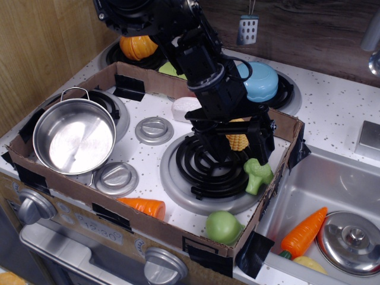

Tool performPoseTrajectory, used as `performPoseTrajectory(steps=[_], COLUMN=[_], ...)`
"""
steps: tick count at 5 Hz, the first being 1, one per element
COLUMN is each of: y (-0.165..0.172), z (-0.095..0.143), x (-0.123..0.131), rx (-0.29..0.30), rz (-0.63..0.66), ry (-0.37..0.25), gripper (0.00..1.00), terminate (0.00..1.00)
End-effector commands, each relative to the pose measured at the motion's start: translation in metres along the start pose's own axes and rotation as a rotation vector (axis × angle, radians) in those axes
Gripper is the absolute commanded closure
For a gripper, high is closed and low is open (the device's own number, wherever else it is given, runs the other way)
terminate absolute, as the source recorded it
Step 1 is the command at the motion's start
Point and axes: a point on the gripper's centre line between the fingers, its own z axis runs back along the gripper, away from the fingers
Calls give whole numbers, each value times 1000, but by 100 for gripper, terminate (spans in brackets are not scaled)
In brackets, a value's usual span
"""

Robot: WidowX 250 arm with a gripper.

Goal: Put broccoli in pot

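- My tool (pixel 240 153) hangs low over the right-hand burner (pixel 208 166), fingers spread wide and holding nothing — one finger sits on the coil side, the other comes down just above the broccoli (pixel 256 174).
- The broccoli lies on the burner's right edge, floret head up toward my finger and pale stalk pointing down toward the front, close against the cardboard wall (pixel 279 172) (which leaves little room on that side).
- The corn (pixel 237 141) sits between my fingers right now, just behind the broccoli — so I judge I am not yet lined up on the right thing, and closing here would risk pinching the corn instead.
- The pot (pixel 74 135) stands open and upright at the far left of the surface (pixel 151 154), well apart from the broccoli; nothing is in it that I can see, so the drop is clear once I have the piece.
- A green ball (pixel 223 226) and a carrot (pixel 144 207) lie near the front wall, out of my way.
- I read the task as barely begun: the grasp comes first, then a carry across to the left.
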Motion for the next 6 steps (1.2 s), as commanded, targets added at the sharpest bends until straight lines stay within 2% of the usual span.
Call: performPoseTrajectory(steps=[1, 3, 4, 6], y=[-14, -16, -13, -11], z=[-2, -14, -14, -14], x=[2, 6, 7, 8], rx=[46, 32, 33, 46], rz=[-18, -15, -25, -17], ry=[-83, -104, -92, -84], gripper=[0, 0, 100, 100], terminate=[0, 0, 0, 0])
